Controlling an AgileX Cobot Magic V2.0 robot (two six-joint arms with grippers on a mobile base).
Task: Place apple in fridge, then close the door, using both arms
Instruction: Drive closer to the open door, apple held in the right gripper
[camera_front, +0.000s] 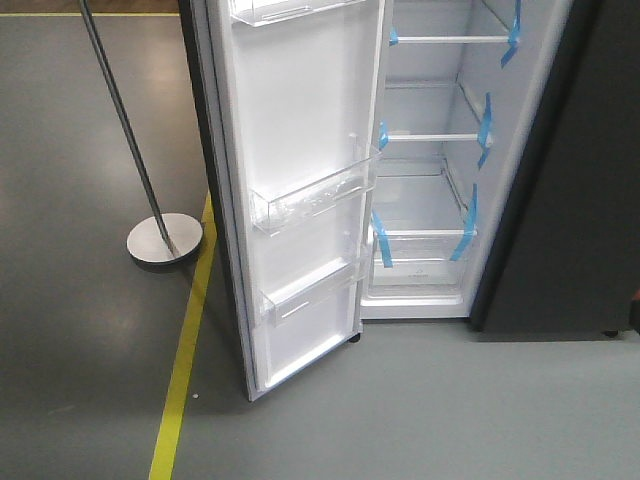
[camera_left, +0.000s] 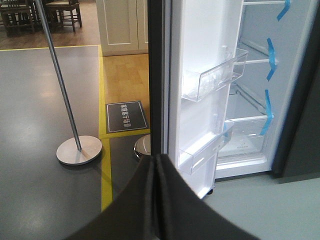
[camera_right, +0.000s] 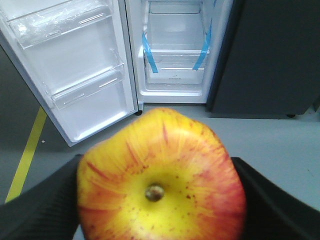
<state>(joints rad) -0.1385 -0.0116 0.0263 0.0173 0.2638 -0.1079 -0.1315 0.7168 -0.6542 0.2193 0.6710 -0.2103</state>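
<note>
The apple (camera_right: 160, 180), yellow with red streaks and a brown stem stub, fills the lower half of the right wrist view, with my right gripper (camera_right: 160, 200) shut on it, black fingers (camera_right: 40, 205) pressing both sides. It hangs over the grey floor, short of the fridge (camera_right: 175, 60). The fridge stands open, white inside, its shelves (camera_front: 440, 138) marked by blue tape. Its door (camera_front: 300, 190) is swung wide to the left, clear bins on its white inner face. My left gripper (camera_left: 156, 165) is shut, its black fingers pressed together, pointing at the door's dark edge (camera_left: 156, 75). No gripper shows in the front view.
A metal pole on a round base (camera_front: 165, 240) stands left of the door, beside a yellow floor line (camera_front: 185, 360). The other dark grey door (camera_front: 570, 200) closes the fridge's right side. A second round base (camera_left: 142, 146) and a floor sign (camera_left: 126, 116) lie behind the door.
</note>
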